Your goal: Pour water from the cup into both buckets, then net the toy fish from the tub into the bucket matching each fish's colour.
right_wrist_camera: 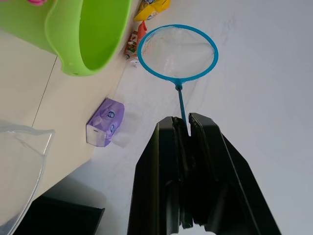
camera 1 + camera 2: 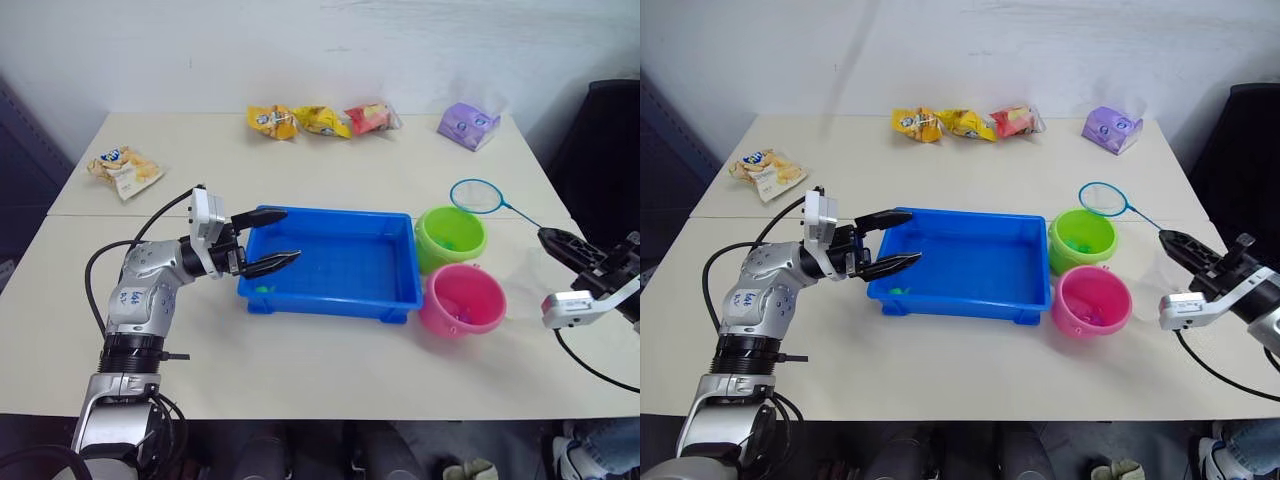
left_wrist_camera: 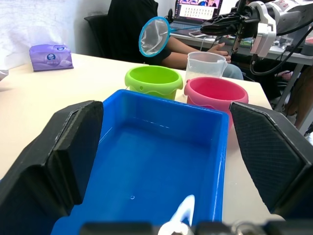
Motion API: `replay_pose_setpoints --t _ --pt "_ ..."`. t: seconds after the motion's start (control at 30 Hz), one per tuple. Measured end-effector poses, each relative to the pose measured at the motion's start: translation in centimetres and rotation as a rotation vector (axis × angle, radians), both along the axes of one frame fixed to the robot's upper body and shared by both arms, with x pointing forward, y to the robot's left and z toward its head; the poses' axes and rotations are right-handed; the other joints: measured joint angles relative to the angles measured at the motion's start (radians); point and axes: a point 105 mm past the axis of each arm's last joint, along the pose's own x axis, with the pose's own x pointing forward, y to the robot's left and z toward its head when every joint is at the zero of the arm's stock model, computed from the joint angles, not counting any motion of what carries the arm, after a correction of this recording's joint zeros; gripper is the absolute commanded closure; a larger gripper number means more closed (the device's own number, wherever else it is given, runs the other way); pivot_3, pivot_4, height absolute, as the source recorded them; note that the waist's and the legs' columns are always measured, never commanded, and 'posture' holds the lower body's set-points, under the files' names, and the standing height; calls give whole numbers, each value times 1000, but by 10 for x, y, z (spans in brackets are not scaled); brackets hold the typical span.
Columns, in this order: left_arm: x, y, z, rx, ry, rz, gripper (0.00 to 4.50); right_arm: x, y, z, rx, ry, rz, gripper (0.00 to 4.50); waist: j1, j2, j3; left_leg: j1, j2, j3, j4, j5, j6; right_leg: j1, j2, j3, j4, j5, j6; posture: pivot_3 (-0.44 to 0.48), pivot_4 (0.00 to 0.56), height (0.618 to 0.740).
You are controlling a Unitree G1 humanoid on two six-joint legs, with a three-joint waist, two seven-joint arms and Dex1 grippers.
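Observation:
The blue tub (image 2: pixel 330 300) sits mid-table, and a small green fish (image 2: pixel 262 288) lies in its near left corner. My left gripper (image 2: pixel 290 235) is open, with its fingers over the tub's left end. To the right of the tub stand the lime green bucket (image 2: pixel 450 235) and the pink bucket (image 2: pixel 462 298). Behind these buckets, as the left wrist sees them, stands the clear cup (image 3: pixel 205 63). My right gripper (image 2: pixel 548 238) is shut on the thin handle of the net (image 2: pixel 478 195). The net's blue hoop hangs just behind the green bucket.
Three snack bags (image 2: pixel 320 120) and a purple tissue pack (image 2: pixel 468 125) lie along the table's far edge. Another snack bag (image 2: pixel 124 170) is at the left. A black chair (image 2: pixel 610 150) stands at the right. A person sits behind the table's right end (image 3: pixel 195 46).

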Motion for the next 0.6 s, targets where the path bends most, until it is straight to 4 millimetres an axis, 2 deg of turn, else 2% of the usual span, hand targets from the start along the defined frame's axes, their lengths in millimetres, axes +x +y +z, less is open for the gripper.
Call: replay_pose_setpoints --t 0.17,0.23,0.3,0.37,0.47,0.53,0.6 --pt "-1 -2 3 1 -9 5 59 1 -2 3 32 -16 -15 4500 0 0 0 0 0 0 0 0 0 0 0 0 0 0 0 0 150 740" --pt "-1 -2 4 2 -10 6 59 1 1 5 109 -2 -12 4500 0 0 0 0 0 0 0 0 0 0 0 0 0 0 0 0 150 740" --pt "-1 -2 6 5 -13 10 59 2 10 8 256 62 18 4500 -3 0 0 0 0 0 0 0 0 0 0 0 0 0 0 0 150 740" --pt "-2 5 5 19 -6 25 59 6 32 16 406 152 90 4500 -12 0 0 1 1 0 0 0 0 1 2 1 1 0 0 0 150 740" --pt "-4 22 5 52 8 63 59 7 79 34 664 337 260 4500 -20 0 0 3 3 -1 0 0 0 3 3 0 1 0 0 0 150 740" --pt "-7 41 4 82 10 107 59 8 101 35 769 511 310 4500 -19 0 0 4 3 -2 0 0 -1 3 3 0 0 0 0 0 150 740" --pt "-11 62 5 122 5 153 59 11 120 25 810 712 304 4500 -12 0 0 4 3 -2 0 -1 0 3 1 -1 0 0 0 0 150 740"
